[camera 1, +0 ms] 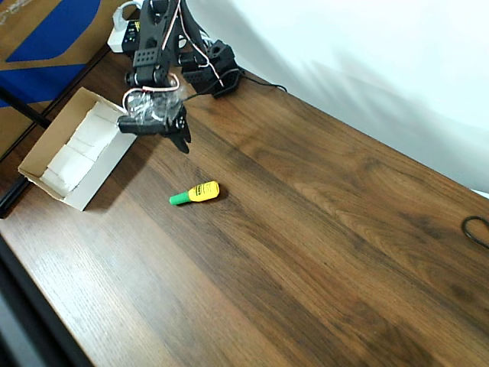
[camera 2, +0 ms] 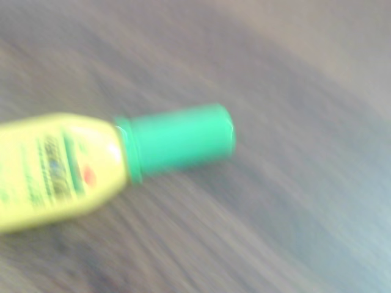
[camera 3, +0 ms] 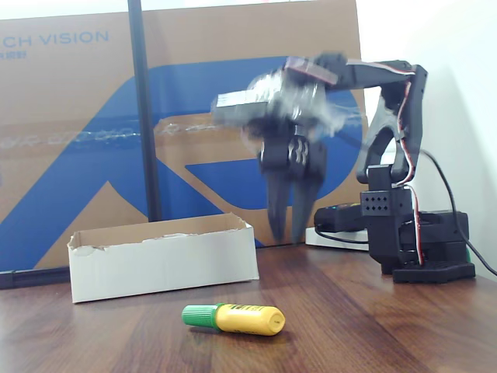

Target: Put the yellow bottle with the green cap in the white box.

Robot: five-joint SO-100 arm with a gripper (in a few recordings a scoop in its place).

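Observation:
The yellow bottle with the green cap point(camera 1: 195, 193) lies on its side on the wooden table, cap pointing left in the overhead view. The fixed view shows the bottle point(camera 3: 237, 318) in front of the white box point(camera 3: 163, 264). In the blurred wrist view the bottle point(camera 2: 61, 171) looms large at the left, cap to the right. My gripper point(camera 1: 185, 141) hangs above the table between box and bottle, not touching either. Its blurred fingers point down in the fixed view point(camera 3: 288, 233), slightly apart and holding nothing. The white box point(camera 1: 107, 172) stands open at the left with white padding inside.
A brown-and-blue cardboard sheet point(camera 3: 78, 116) stands behind the table, with a black pole point(camera 3: 144, 109) in front of it. The arm's base point(camera 3: 419, 241) sits at the back right. A black cable loop point(camera 1: 477, 229) lies at the overhead view's right edge.

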